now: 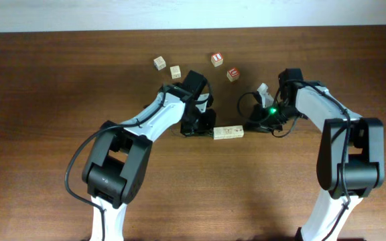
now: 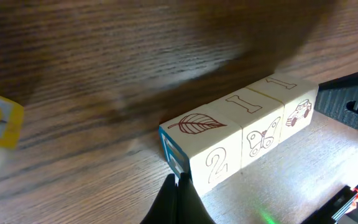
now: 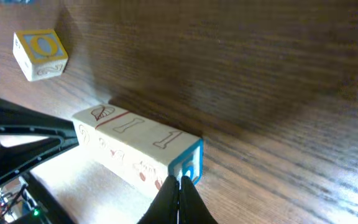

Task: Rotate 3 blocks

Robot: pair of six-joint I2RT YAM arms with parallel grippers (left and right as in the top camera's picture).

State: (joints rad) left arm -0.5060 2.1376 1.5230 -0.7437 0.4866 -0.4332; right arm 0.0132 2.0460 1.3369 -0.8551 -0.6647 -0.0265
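Spanning the view, the table [image 1: 45, 80] has the work gathered at its centre. The left gripper [image 2: 178, 194] is closed tight with nothing between its fingers, its tip at the 9 o'clock end of the blocks [image 1: 228, 132]. The right gripper [image 3: 180, 196] is likewise closed and empty at the 3 o'clock end. The three blocks lie touching in one row; whether either tip touches them is unclear. To turn the row well, I judge the tips should push opposite ways, slowly and evenly, so it pivots whole without splitting. Four spare cubes [image 1: 175, 71] sit well apart at 12 o'clock.
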